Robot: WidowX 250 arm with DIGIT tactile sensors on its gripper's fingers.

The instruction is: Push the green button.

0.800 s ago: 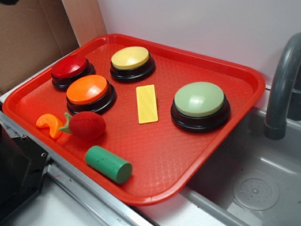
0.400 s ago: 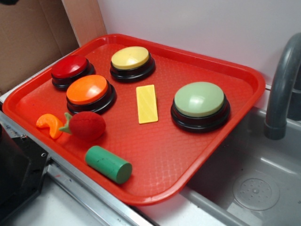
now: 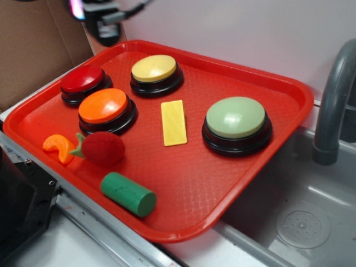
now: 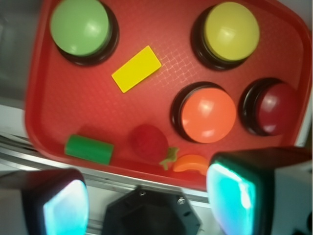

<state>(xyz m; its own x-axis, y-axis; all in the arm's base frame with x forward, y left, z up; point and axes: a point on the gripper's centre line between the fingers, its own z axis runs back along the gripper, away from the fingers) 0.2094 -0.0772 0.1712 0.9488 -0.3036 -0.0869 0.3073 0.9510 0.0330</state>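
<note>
The green button [image 3: 236,117], a large pale sage dome on a black base, sits on the right part of the red tray [image 3: 267,83]. In the wrist view the green button [image 4: 79,27] lies at the upper left, far from the fingers. My gripper [image 3: 103,19] hangs high over the tray's far left corner, well away from the button. Seen from the wrist, the gripper [image 4: 146,200] is open, its two glowing pads wide apart with nothing between them.
On the tray stand a yellow button [image 3: 154,68], a red button [image 3: 82,79] and an orange button [image 3: 103,106]. A yellow flat block [image 3: 173,122], a red strawberry [image 3: 103,148], an orange slice [image 3: 57,146] and a dark green cylinder [image 3: 128,193] lie there too. A grey faucet [image 3: 334,105] rises at right over a sink.
My gripper has come into the exterior view at the top left, above the tray's far corner. Nothing on the tray has moved.
</note>
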